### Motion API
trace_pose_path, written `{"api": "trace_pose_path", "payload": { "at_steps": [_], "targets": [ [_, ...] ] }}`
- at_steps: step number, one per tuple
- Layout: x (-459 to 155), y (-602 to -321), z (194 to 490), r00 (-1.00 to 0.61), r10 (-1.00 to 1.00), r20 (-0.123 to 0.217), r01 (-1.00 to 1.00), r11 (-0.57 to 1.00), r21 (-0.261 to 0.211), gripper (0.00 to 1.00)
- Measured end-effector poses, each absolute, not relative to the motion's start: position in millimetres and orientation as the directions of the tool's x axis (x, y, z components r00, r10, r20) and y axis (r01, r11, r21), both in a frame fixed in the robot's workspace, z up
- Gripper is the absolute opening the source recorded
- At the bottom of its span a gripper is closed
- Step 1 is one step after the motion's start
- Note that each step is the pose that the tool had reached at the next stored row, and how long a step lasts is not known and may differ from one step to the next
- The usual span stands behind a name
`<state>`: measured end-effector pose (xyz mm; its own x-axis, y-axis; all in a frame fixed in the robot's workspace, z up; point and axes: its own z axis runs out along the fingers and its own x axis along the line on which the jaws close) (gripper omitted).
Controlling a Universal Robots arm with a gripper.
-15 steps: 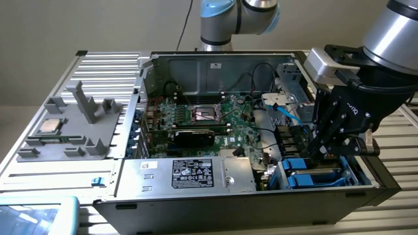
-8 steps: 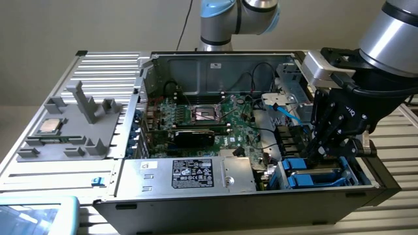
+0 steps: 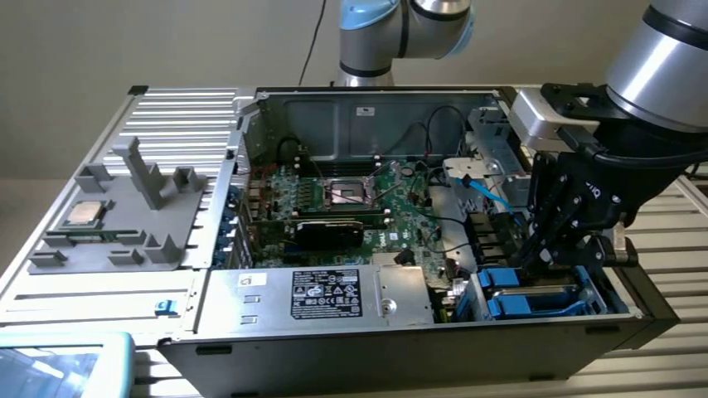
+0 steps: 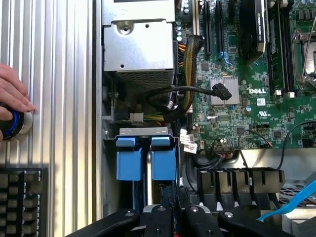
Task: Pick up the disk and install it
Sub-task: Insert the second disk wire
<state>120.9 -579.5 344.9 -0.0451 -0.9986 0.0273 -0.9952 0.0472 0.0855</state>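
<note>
The disk (image 4: 163, 165) stands on edge in the drive bay at the front corner of the open computer case (image 3: 277, 108). Only its bright blue frame (image 3: 536, 303) shows; its silver face and label are hidden. A second blue frame (image 4: 126, 158) sits right beside it in the same bay. My gripper (image 3: 548, 267) reaches straight down into that bay. In the wrist view its black fingers (image 4: 159, 217) stand close together over a thin blue edge of the disk's frame, and the gripper (image 4: 172, 205) is shut on it.
A silver power supply (image 3: 321, 294) with a black label lies beside the bay, next to the motherboard (image 3: 354, 207) and loose cables (image 4: 168, 94). A grey holder (image 3: 133, 224) with a small CPU chip (image 3: 83, 214) stands outside the case. A hand (image 4: 12, 96) rests by a blue-ringed button (image 4: 10, 123), above a keyboard (image 4: 22, 202).
</note>
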Motion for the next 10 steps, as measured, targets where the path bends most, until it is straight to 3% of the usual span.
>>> {"api": "trace_pose_path", "payload": {
  "at_steps": [10],
  "targets": [
    [120.4,-580.2,342.3,-0.045,-0.999,0.027,-0.995,0.047,0.083,0.15]
  ]
}}
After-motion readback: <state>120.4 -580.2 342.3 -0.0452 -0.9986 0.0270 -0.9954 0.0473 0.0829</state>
